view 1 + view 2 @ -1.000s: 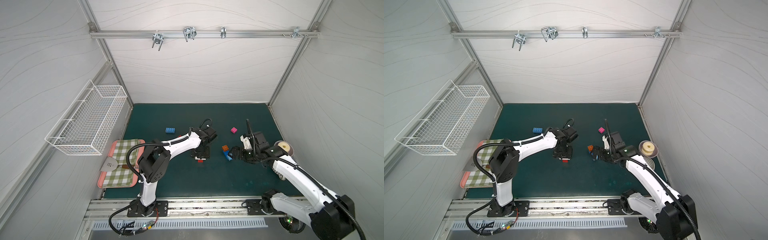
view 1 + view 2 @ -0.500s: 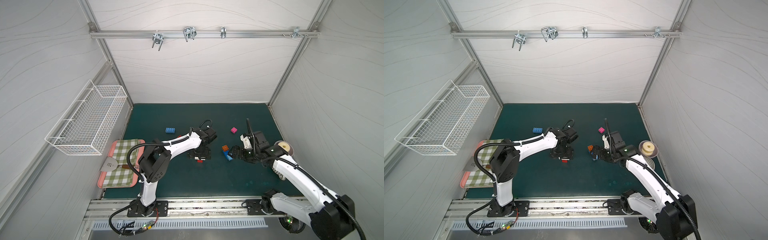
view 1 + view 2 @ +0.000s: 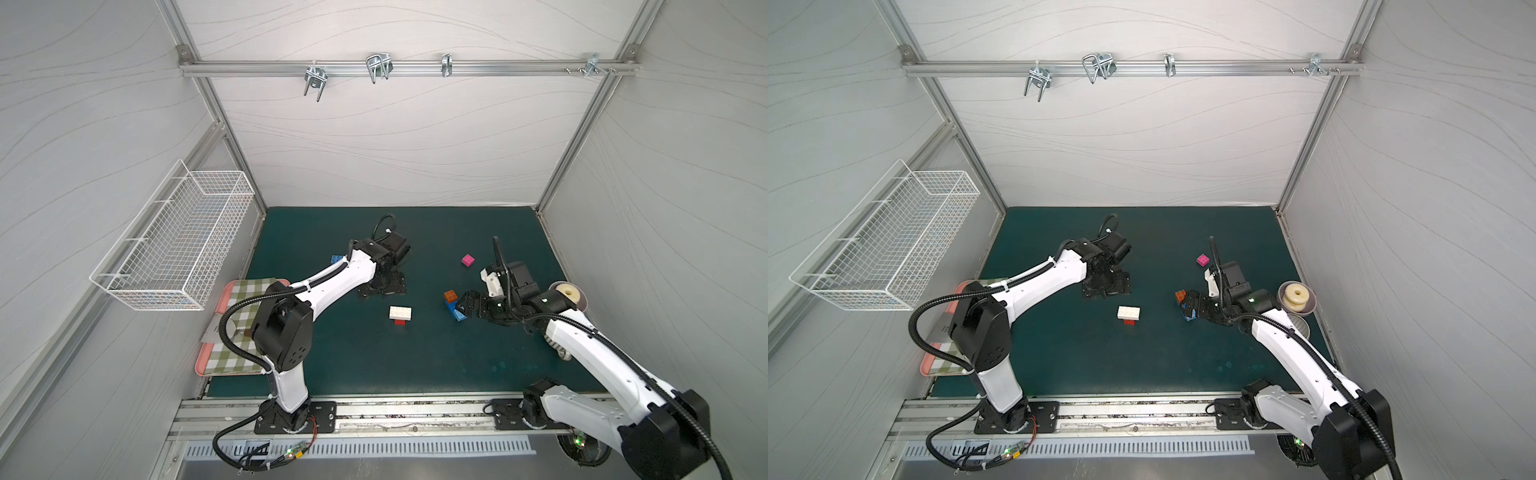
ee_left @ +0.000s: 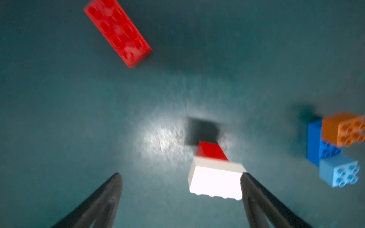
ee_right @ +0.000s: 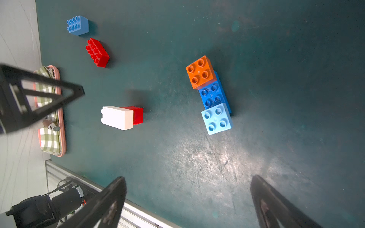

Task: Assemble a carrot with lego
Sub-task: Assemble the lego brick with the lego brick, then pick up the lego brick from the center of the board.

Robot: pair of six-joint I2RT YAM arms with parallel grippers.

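- The left fingers [image 4: 107,197] are hanging wide apart over the worktop [image 3: 353,365], gripping nothing.
- The white brick [image 3: 400,312] is sitting studs up at mid-worktop, just near of those fingers.
- A small red brick [image 3: 400,322] is sitting joined beneath it, so this stack is standing at two bricks.
- In the left wrist view the white brick is showing right beside one finger. I cannot tell whether they are touching.
- The right fingers [image 5: 264,199] are standing wide apart too, empty, hovering just right of a second stack.
- In that stack a long blue brick [image 5: 212,95] is lying flat, studs up.
- An orange brick [image 5: 200,72] and a light-blue brick [image 5: 216,119] are sitting on its two ends, leaving the middle studs bare.
- This stack is resting to the right of the white brick, apart from it.
- A long red brick [image 5: 97,53] is lying loose to the far left of the white brick, hidden under the left arm in both top views.
- A loose blue brick [image 5: 77,25] is sitting just beyond it, farther left.
- A pink brick [image 3: 467,260] is sitting alone toward the far right, well apart from the rest.
- A tray [image 3: 216,328] with a checked cloth is lying at the worktop's left edge.
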